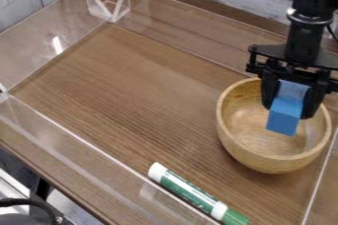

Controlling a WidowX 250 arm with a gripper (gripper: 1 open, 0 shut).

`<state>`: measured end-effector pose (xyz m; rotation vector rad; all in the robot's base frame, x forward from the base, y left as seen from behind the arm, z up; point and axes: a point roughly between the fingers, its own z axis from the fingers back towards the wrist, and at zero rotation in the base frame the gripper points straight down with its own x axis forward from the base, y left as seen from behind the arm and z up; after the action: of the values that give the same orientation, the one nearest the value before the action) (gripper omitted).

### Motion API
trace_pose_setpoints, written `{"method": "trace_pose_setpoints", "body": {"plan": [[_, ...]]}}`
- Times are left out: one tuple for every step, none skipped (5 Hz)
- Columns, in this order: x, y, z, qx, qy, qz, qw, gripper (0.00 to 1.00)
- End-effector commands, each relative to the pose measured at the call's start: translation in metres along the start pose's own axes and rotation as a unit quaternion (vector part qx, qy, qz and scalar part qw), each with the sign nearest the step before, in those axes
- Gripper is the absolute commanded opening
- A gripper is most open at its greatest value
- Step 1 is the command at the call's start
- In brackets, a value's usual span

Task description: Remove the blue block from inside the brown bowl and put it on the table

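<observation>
Gripper (292,93) points straight down over the brown bowl (242,140), its black fingers pinching the blue block (287,112) at the upper end. Block hangs upright, lower half inside the rim; whether it touches the bowl floor cannot be told. Vertical hold likely chosen to clear the thick rim on lifting. Open table (132,81) lies to the left; white-and-green marker (195,193) rests near the front edge, well apart.

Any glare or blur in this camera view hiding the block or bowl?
Camera view: block and bowl are sharp and evenly lit; bright glare streaks sit only on the acrylic walls; the gripper is dark, its fingertips hard to separate; marker slightly soft.
</observation>
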<state>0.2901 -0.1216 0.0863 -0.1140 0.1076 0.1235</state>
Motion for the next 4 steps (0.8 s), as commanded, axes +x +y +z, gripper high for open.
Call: {"method": "trace_pose_setpoints", "body": {"plan": [[0.0063, -0.0044, 0.0337, -0.023, -0.047, -0.010, 0.9986, 0.00], [0.0052, -0.0034, 0.0349, -0.023, -0.045, -0.016, 0.9986, 0.00], [0.0039, -0.0023, 0.0361, -0.023, -0.042, -0.022, 0.9986, 0.00], [0.0026, -0.0008, 0.0376, -0.023, -0.040, -0.029, 0.9985, 0.00]]}}
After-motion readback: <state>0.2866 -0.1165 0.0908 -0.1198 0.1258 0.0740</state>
